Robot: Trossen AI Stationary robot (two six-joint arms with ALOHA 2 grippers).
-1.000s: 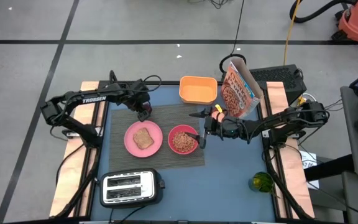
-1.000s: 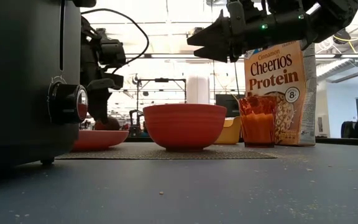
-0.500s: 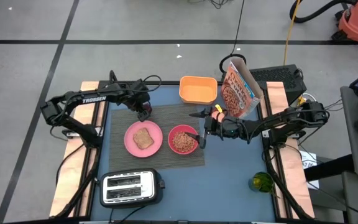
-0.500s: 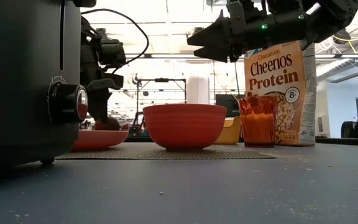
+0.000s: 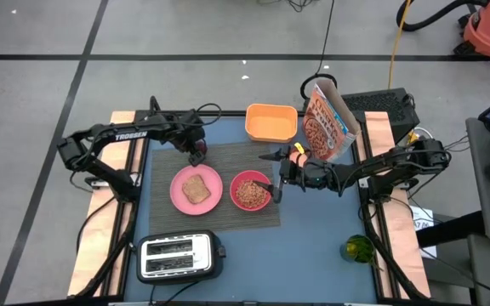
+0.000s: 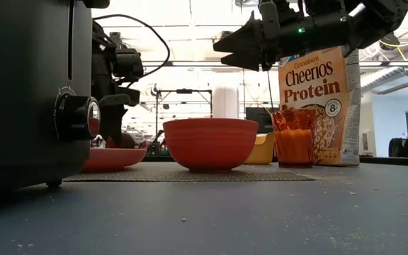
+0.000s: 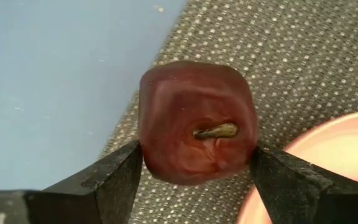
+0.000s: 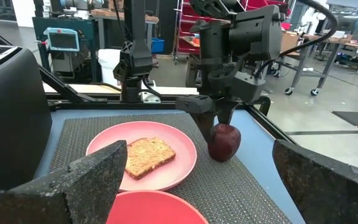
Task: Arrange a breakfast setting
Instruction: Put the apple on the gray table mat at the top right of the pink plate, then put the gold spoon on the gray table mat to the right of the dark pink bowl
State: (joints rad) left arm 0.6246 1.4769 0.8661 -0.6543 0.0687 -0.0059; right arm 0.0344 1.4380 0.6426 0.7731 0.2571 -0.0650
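The grey woven placemat (image 5: 228,161) carries the pink plate (image 5: 177,200) with the toast slice (image 5: 196,189) and the pink bowl (image 5: 250,192), which holds cereal. My left gripper (image 5: 197,153) is shut on the dark red fruit (image 7: 194,121) over the mat's far left corner, beside the plate; both also show in the right wrist view (image 8: 224,142). My right gripper (image 5: 272,174) hangs open and empty above the mat, just right of the bowl. The gold spoon is not in view. My left gripper pinches the fruit's two opposite sides (image 7: 146,152) between its two fingers (image 7: 114,180), coming from above and pointing down. The stem end (image 7: 216,130) faces up toward the wrist. The fruit is upright, low over the mat's corner; whether its bottom touches the mat I cannot tell.
The black-and-silver toaster (image 5: 179,257) stands at the near edge. An orange container (image 5: 271,122) and a cereal box (image 5: 324,126) stand at the far side, an orange cup (image 6: 292,138) before the box. A green object (image 5: 358,248) lies at the near right.
My left gripper has shifted slightly toward the table's right with the fruit still held. My right gripper has kept still.
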